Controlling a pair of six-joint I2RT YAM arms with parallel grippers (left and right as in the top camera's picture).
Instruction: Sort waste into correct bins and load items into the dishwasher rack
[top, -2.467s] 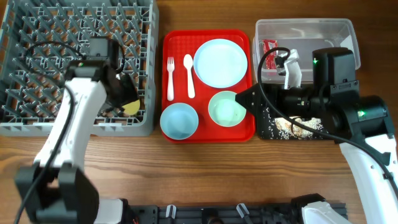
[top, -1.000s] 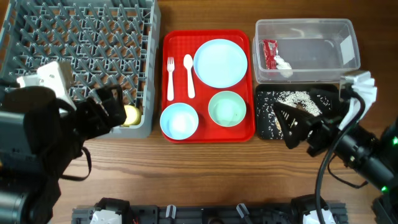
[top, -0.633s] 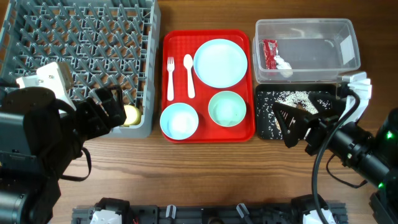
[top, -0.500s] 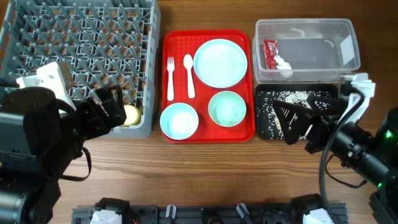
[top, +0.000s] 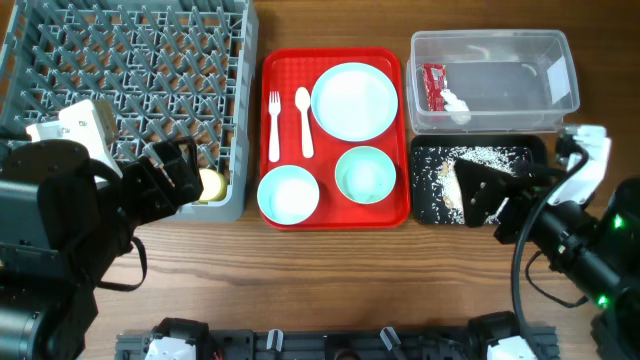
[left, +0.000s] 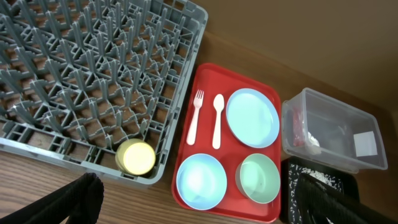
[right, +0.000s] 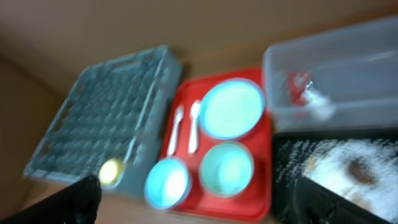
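Sliding a touch rightward, the right gripper now hangs over the black tray, while the left gripper has risen by the rack. Both sets of jaws stand wide apart, empty. The wrapper sits in the tub, the scraps in the black tray, and the cup in the rack's near corner. Waste looks sorted, loading under way. The plate, bowls, fork and spoon wait on the red tray. Next, I'd say, the right gripper drops into the black tray over the scraps.

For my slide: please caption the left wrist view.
Yellow cup in the grey dishwasher rack; plate, blue bowl, green bowl, fork, spoon on red tray.
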